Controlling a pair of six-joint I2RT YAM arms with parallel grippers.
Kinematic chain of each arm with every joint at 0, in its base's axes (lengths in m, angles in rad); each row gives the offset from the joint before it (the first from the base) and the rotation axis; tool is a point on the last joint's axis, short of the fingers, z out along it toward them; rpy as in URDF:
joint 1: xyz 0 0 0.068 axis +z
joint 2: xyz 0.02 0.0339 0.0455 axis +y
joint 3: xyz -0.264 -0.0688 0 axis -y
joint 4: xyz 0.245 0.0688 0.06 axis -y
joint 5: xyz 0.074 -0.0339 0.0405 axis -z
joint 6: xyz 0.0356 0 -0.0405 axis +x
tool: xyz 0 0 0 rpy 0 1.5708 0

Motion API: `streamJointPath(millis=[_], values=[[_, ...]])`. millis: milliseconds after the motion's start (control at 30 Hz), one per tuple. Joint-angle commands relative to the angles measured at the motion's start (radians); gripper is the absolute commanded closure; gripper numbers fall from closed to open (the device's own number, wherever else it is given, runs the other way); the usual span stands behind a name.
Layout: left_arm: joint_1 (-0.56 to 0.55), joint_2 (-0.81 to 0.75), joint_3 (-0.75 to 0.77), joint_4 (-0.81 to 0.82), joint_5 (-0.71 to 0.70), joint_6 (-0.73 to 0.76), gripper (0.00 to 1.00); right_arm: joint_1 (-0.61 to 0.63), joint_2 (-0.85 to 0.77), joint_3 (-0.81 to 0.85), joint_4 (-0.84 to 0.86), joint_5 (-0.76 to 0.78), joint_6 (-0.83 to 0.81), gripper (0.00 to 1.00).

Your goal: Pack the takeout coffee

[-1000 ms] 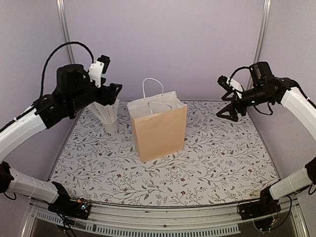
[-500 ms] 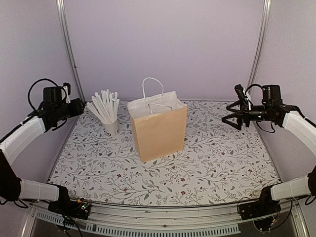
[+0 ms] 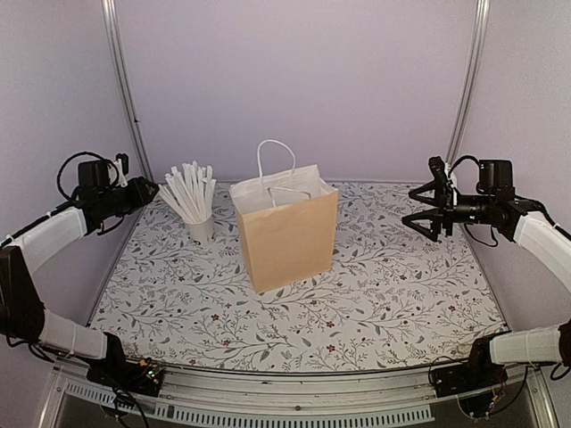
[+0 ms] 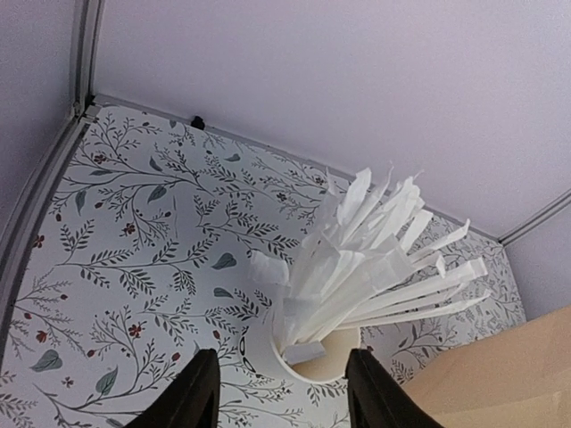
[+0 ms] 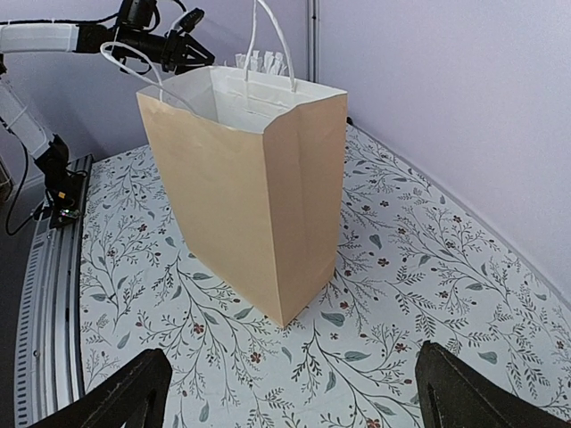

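The left arm (image 3: 53, 234) reaches in level from the table's (image 3: 401, 294) 10 o'clock edge. The left gripper (image 3: 147, 189) points at the white cup of sticks (image 3: 201, 228), its fingers partly apart and holding nothing. At 3 o'clock the right arm (image 3: 540, 236) aims the right gripper (image 3: 412, 206), spread wide, toward the central paper bag (image 3: 287, 234). The takeout coffee shows in no view, so its place cannot be told.

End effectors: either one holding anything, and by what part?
Nothing held. Left end effector open beside the cup of white sticks, not touching; right end effector open, apart from the paper bag.
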Motion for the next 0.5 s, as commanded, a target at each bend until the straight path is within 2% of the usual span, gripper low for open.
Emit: streamJointPath(millis=[0, 67, 467], values=[[0.013, -0.009, -0.022, 0.045, 0.034, -0.009, 0.52, -0.001, 0.020, -0.002, 0.005, -0.016, -0.031, 0.01], [0.013, -0.003, -0.021, 0.045, 0.035, -0.005, 0.56, 0.000, 0.024, 0.000, 0.001, -0.015, -0.037, 0.01], [0.044, 0.037, -0.002, 0.060, 0.097, -0.007, 0.62, -0.001, 0.033, -0.003, -0.004, -0.015, -0.043, 0.01]])
